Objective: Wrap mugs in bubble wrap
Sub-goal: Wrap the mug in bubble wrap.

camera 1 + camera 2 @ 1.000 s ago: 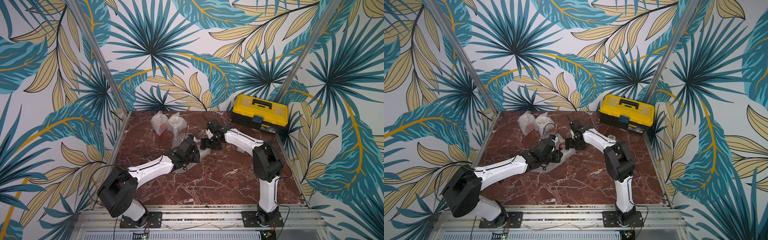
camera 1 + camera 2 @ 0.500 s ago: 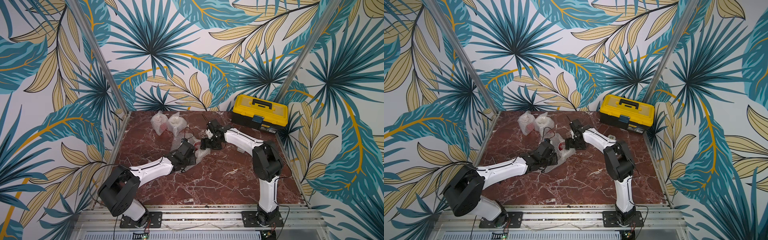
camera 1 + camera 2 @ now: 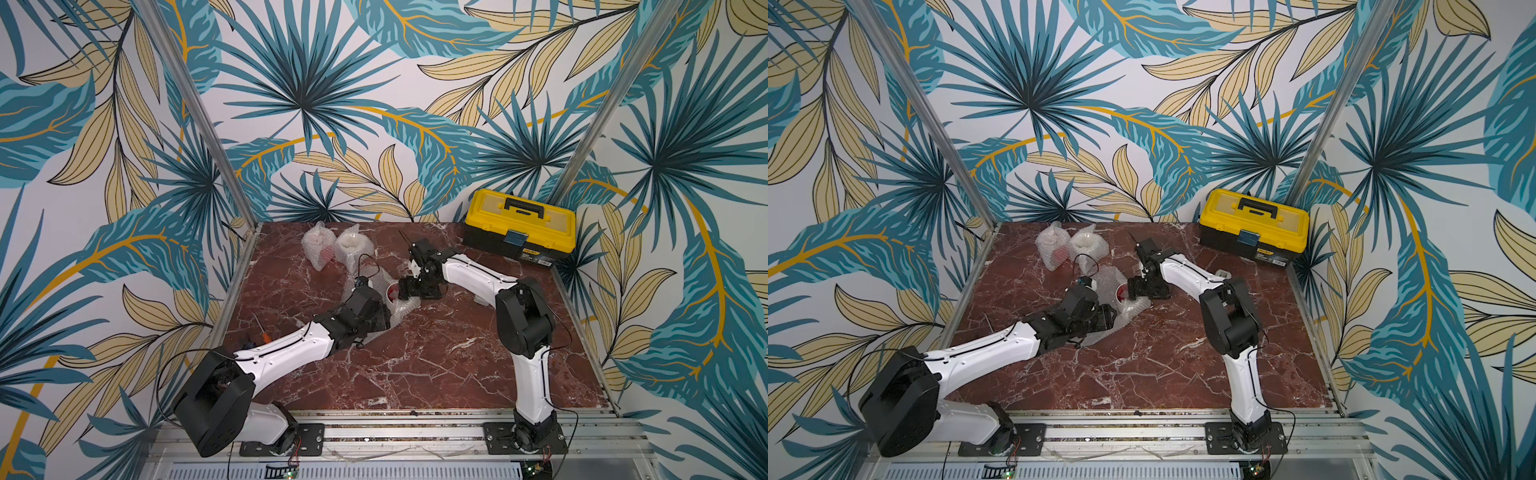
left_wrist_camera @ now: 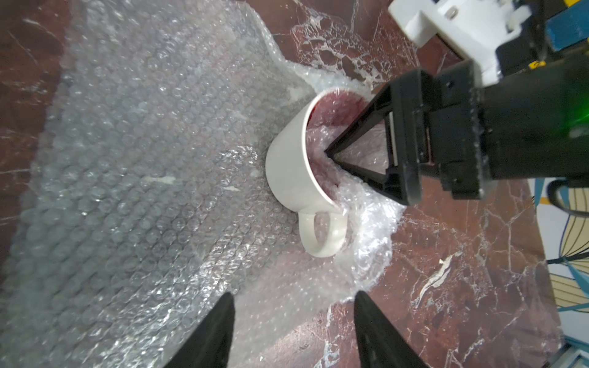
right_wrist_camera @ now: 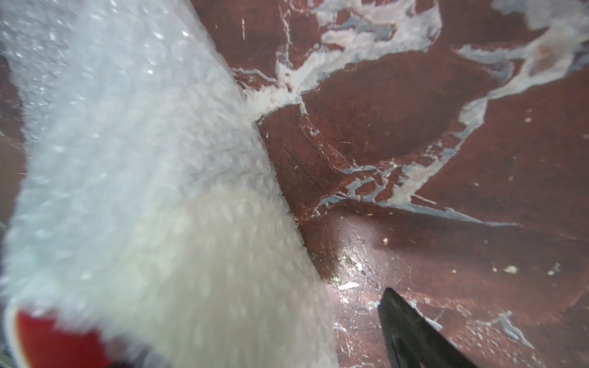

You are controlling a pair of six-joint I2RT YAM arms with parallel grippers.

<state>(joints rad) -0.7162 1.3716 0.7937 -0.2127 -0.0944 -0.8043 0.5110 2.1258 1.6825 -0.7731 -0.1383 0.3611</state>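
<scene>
Mug, white with red inside, lies on its side on the bubble wrap, mid-table, mouth toward the right arm. The sheet lies flat past the mug's base. Its edge is bunched at the rim and partly tucked into the mouth.

Right claw: released, jaws spread. One tip sits inside the mouth against the wrap; the other finger is outside, over bare table.

Left claw: released, nothing between the jaws, hovering at the sheet's near edge.

Two wrapped bundles sit side by side at back left. Toolbox is in the back right corner. Bare tabletop runs from the sheet to the front rail.
</scene>
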